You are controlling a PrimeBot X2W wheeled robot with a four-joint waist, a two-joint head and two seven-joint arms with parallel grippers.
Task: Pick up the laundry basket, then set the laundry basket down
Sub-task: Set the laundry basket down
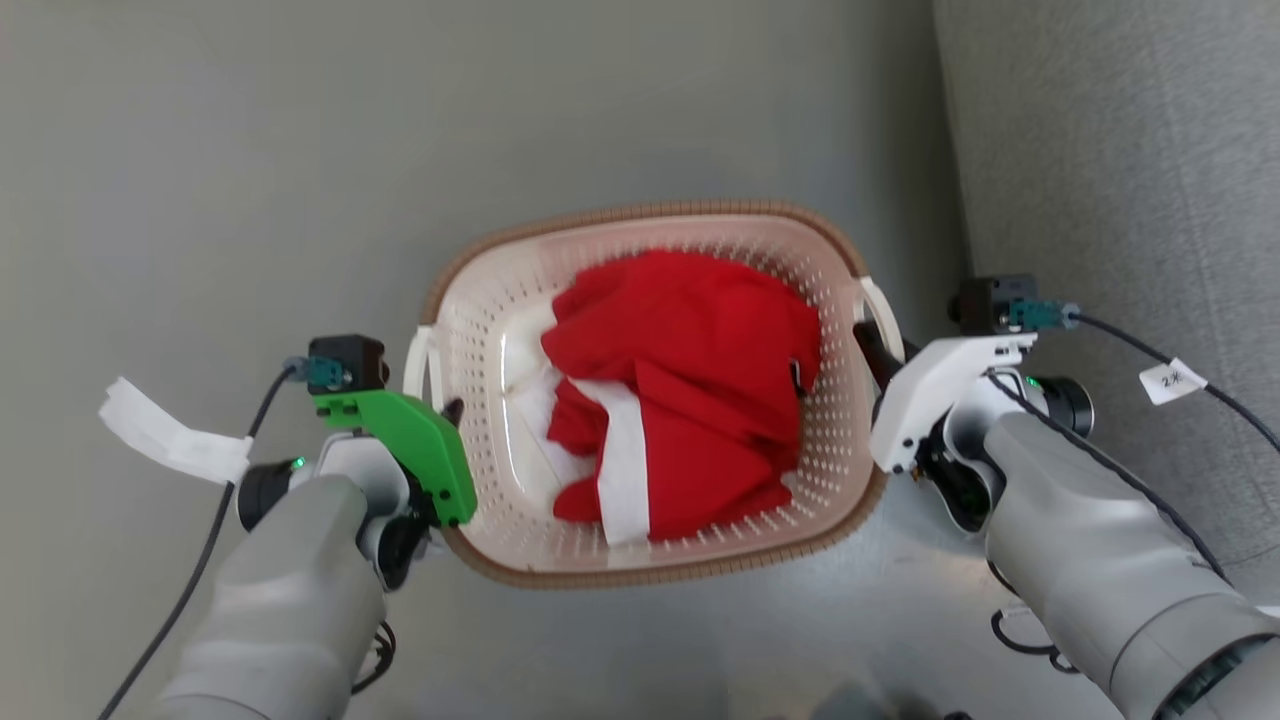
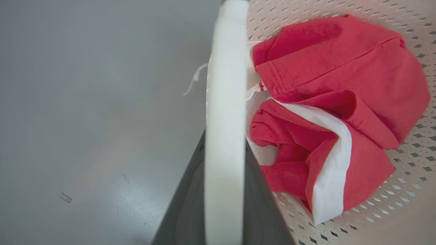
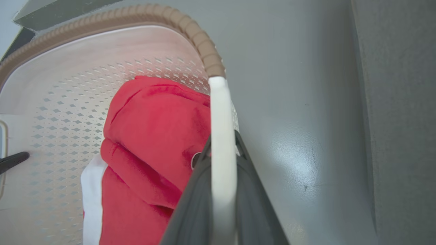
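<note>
The left end effector [image 1: 447,413] in the head view sits at the left side of the laundry basket [image 1: 640,213], its dark fingers at the white left handle [image 1: 419,366]. The right end effector [image 1: 873,350] is at the white right handle [image 1: 884,316] on the opposite side. The basket lies between the two arms over the grey floor [image 1: 250,180], just beside the grey sofa [image 1: 1120,150]. I cannot tell whether it rests on the floor or hangs above it. Red and white clothes [image 1: 690,370] are heaped inside it.

In the left wrist view, the left end effector [image 2: 224,146] is clenched on the left handle [image 2: 225,85], which runs straight up between the two dark fingers [image 2: 184,211], one pressed to each side. The clothes [image 2: 340,85] lie to the right on the basket's perforated bottom [image 2: 408,190], and the floor [image 2: 85,102] is to the left.

In the right wrist view, the right end effector [image 3: 222,144] is grasping the right handle [image 3: 220,109] the same way, a dark finger [image 3: 190,211] against each side. Beyond the handle the brown rim [image 3: 190,27] curves away. The clothes [image 3: 153,136] fill the basket to the left, where a fingertip of the left end effector [image 3: 13,160] pokes in at the far wall. The floor [image 3: 289,102] and the sofa [image 3: 402,102] are to the right.
</note>
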